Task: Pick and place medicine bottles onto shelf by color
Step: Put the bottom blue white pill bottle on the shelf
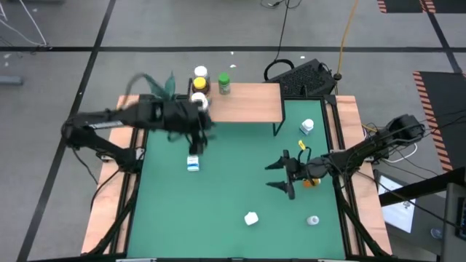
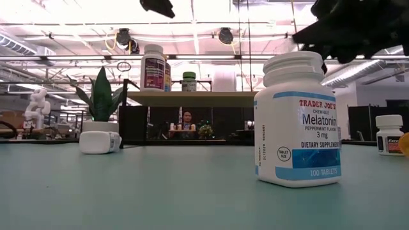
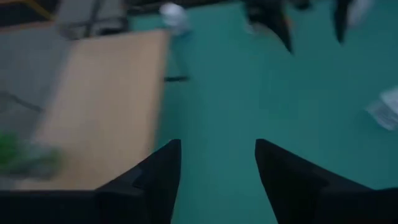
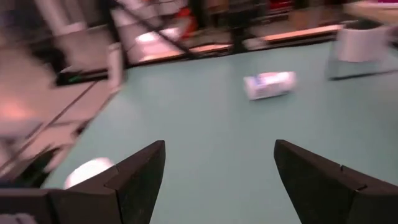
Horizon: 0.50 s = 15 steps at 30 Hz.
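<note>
- Left gripper (image 1: 195,140) off the shelf (image 1: 247,102) front-left corner, above the green table (image 1: 218,196); fingers (image 3: 155,177) parted in the left wrist view, nothing between them; empty.
- Just below it in the high view, fallen white bottle (image 1: 192,164) on its side; long axis roughly across the arm's reach line, cap end hard to tell; nearest loose bottle to this hand, so probably the next pick.
- Same bottle in the low view (image 2: 100,142), lying flat beside the plant (image 2: 102,96).
- Right gripper (image 1: 286,177) mid-right over the table; jaws wide apart, empty; orange bottle (image 1: 311,182) just behind it toward the arm's base.
- White jar (image 1: 251,217) and white-capped bottle (image 1: 312,220) nearer the front edge, closer to the right arm than the left; blue-label bottle (image 1: 306,127) right of the shelf, also right-arm side.
- Already on shelf, back-left: amber bottle (image 1: 199,86), green bottle (image 1: 223,84), another white-capped one (image 1: 200,101); a second white-capped one front-left; rest of board bare.
- Key relation: fallen bottle directly under and forward of left hand; likely needs a downward approach across its short axis.
</note>
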Available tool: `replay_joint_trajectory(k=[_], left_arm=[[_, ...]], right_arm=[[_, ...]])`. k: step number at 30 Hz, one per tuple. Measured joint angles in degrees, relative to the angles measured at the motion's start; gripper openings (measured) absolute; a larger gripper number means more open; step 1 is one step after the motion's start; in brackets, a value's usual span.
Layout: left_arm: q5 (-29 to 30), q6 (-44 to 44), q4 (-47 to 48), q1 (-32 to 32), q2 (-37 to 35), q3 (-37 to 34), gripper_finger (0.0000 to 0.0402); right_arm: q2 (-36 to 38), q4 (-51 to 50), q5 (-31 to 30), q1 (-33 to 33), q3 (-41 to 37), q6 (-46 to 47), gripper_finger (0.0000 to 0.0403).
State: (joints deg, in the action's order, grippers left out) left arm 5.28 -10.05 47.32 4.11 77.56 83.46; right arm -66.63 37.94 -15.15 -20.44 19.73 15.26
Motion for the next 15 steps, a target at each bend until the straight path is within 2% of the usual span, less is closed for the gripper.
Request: replay_joint_trajectory(k=[4, 7, 10, 15], left_arm=[[0.81, 3.32, -15.32, -8.47, -0.01, -12.29, 0.0200], [0.88, 4.73, -32.65, -14.25, 0.13, -21.69, 0.0200], [0.85, 4.11, -48.71, -18.48, 0.96, -29.44, 0.0200], [5.02, 3.31, -63.70, -21.22, 2.23, -37.83, 0.0200]], right_arm=[[-3.32, 2.54, 8.14, -2.68, 0.01, -2.27, 0.0293], [-8.85, 7.77, 9.20, -4.06, 0.02, -3.25, 0.0293], [-14.57, 12.37, 5.00, -4.45, 0.02, -3.80, 0.0293], [-16.63, 11.69, -7.38, -4.40, 0.00, -1.26, 0.0293]])
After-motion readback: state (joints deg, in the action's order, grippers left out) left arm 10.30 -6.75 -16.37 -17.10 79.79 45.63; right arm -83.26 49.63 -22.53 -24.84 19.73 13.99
